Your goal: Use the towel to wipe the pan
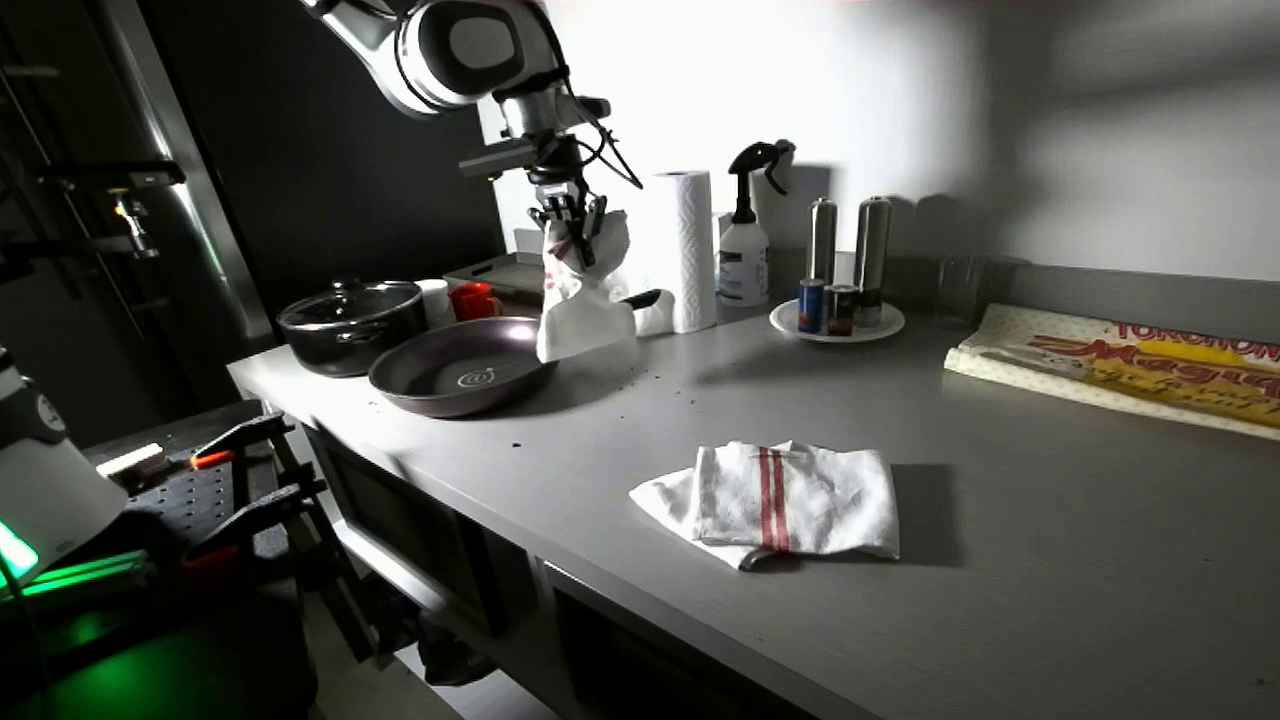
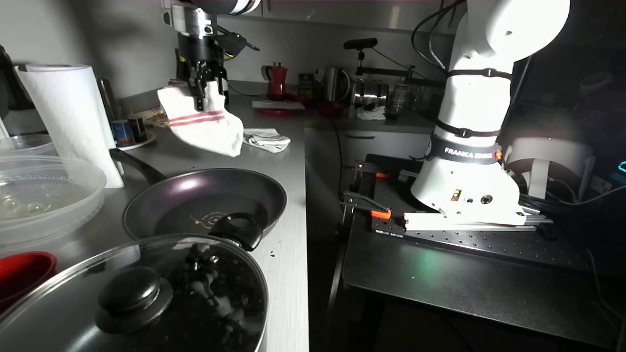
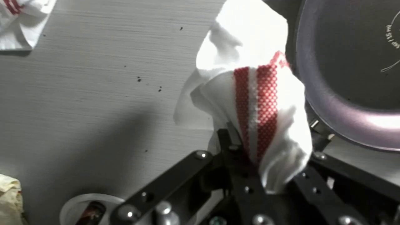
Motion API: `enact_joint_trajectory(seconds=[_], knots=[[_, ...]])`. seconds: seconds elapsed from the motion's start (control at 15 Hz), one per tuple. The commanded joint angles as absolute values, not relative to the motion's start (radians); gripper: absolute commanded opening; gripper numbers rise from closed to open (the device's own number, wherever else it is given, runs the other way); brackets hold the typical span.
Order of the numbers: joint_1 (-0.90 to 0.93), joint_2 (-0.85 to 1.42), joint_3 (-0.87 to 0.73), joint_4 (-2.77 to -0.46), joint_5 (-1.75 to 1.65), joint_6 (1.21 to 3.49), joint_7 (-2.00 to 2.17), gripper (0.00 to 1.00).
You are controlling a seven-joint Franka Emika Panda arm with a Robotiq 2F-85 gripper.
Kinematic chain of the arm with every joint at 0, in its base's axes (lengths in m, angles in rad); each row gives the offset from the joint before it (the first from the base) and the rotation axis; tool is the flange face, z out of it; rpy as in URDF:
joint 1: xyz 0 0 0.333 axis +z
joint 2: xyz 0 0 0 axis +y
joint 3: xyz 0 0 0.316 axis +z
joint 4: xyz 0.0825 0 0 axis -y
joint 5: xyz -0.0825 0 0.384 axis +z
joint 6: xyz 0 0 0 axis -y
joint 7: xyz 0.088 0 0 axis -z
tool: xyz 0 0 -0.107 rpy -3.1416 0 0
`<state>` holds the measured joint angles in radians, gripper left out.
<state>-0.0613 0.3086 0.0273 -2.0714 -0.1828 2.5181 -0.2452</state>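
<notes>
A gray counter (image 1: 1000, 600) stretches beneath my remote Franka arm (image 2: 479, 98), which reaches out over it in both exterior views. On it, a lidded black pot (image 1: 320, 350) stands just beside the pan (image 2: 186, 203), dark with a purplish sheen, which sits flat near the counter's edge. A folded cream-and-yellow sheet (image 1: 1140, 362) with red lettering lies well apart from both. Upright near the pan is a white paper towel roll (image 1: 692, 250), with a spray bottle (image 1: 743, 262) close by it. A second towel (image 1: 830, 500), white with twin red stripes, lies folded on the counter. The towel (image 2: 208, 129) for the task, likewise white and red-striped, hangs bunched in midair just beside the pan; in an exterior view, a gap shows between its lower edge and the rim. I have it in the gripper (image 2: 200, 100), jaws closed on the fabric. A white plate (image 1: 850, 338) stands near the spray bottle; a red cup (image 1: 472, 302) sits behind the pan. On the plate are a blue can (image 1: 810, 310) and a dark can (image 1: 840, 312). Smallest of all, dark specks (image 3: 139, 79) dot the counter in the wrist view.
</notes>
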Motion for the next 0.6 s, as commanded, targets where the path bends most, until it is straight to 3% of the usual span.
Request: enact_joint_trajectory(seconds=[0.0,0.53], knots=[[-0.075,0.346,-0.013,-1.988,-0.139,2.456,-0.192,0.03],[-0.083,0.591,-0.058,-1.742,-0.125,2.338,-0.074,0.03]])
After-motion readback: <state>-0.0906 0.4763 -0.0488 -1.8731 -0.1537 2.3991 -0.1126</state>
